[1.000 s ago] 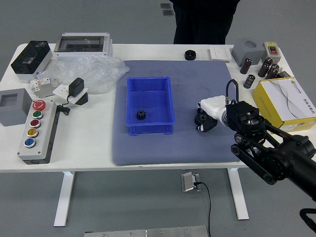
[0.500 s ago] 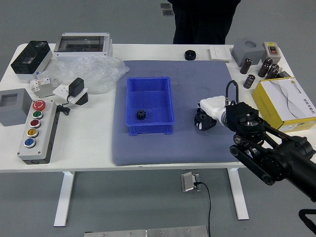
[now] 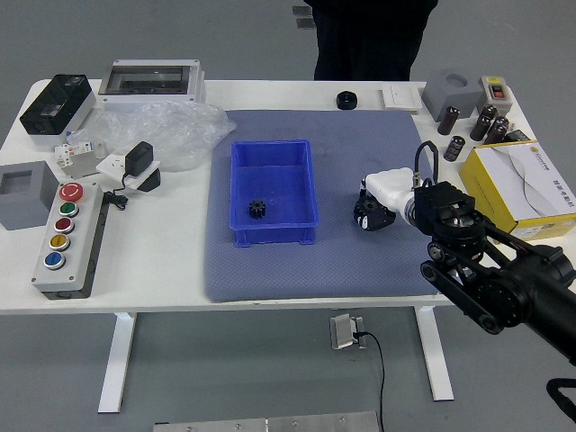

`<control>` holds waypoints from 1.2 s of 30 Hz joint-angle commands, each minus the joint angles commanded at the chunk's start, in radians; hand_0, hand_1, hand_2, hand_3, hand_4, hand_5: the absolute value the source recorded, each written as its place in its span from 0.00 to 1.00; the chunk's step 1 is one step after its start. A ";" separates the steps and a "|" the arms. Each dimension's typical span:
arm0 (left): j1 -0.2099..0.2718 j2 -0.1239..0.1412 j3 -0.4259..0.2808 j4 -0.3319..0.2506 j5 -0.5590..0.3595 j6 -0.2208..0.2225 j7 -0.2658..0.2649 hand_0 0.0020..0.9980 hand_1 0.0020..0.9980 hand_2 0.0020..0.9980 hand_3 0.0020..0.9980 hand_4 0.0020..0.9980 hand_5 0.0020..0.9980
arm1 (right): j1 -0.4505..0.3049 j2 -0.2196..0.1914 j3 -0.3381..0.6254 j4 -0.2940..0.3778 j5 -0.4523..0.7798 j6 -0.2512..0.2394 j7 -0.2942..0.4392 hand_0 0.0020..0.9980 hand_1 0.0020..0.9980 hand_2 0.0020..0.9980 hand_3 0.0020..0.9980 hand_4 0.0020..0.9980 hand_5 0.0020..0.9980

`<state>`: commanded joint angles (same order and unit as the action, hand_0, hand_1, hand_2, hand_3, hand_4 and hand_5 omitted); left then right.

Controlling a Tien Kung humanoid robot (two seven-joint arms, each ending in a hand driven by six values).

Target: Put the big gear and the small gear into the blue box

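Well apart from the right hand (image 3: 382, 200), small gear (image 3: 257, 209)

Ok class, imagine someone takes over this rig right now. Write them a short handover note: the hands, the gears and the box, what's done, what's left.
Hands: right hand over the mat, to the right of the blue box; whether it holds anything can't be made out. Left arm out of view.
Things: one small black gear inside the blue box. A black round piece sits beyond the mat; can't confirm it's a gear.
Done: small gear boxed.
Left: big gear, not seen in the box; perhaps check the right hand first.
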<state>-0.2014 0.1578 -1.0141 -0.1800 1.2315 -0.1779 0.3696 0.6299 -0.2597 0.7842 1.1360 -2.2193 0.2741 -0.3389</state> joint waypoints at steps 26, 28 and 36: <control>0.002 0.011 -0.005 0.000 -0.002 0.001 0.001 0.83 0.79 0.78 0.76 0.67 0.38 | 0.158 -0.014 0.028 0.167 -0.014 0.044 -0.022 0.58 0.48 0.52 0.60 0.44 0.35; 0.003 0.012 -0.005 0.000 -0.001 0.001 0.001 0.83 0.79 0.78 0.76 0.67 0.38 | 0.165 0.005 0.020 0.160 -0.012 0.043 -0.022 0.58 0.48 0.52 0.60 0.44 0.35; 0.001 0.014 -0.009 0.000 0.007 0.000 0.002 0.83 0.79 0.78 0.76 0.67 0.37 | 0.193 0.103 -0.004 0.101 -0.006 0.034 -0.018 0.58 0.48 0.52 0.60 0.44 0.35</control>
<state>-0.2004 0.1719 -1.0228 -0.1800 1.2387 -0.1778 0.3719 0.8233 -0.1565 0.7806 1.2369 -2.2256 0.3077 -0.3567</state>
